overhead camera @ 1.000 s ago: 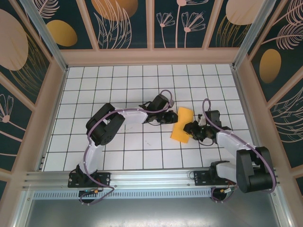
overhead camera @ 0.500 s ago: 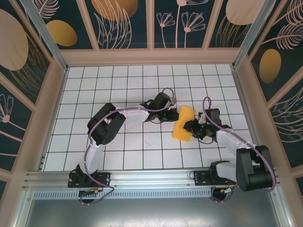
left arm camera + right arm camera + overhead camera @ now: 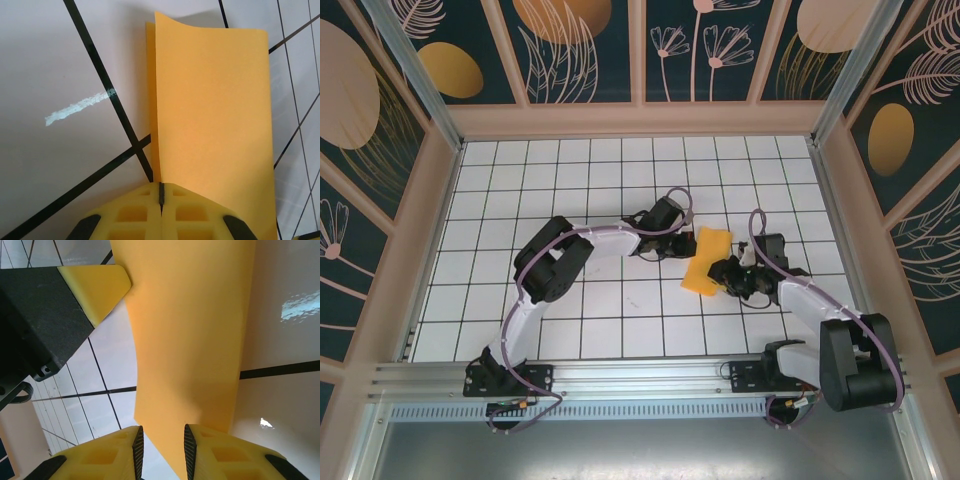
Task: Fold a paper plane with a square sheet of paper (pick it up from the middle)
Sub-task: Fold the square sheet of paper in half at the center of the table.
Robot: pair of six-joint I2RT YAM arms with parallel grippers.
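Orange paper [image 3: 706, 260], doubled over, stands just 3 o'clock of the table [image 3: 570, 180] centre. The left gripper [image 3: 160, 194] has just clamped its 9 o'clock edge; the right gripper [image 3: 163, 442] waits at 4 o'clock, jaws parted round a corner, so creasing can likely begin

paper [image 3: 706, 260] between left tool [image 3: 161, 192] and right tool [image 3: 161, 440], over table [image 3: 570, 180]
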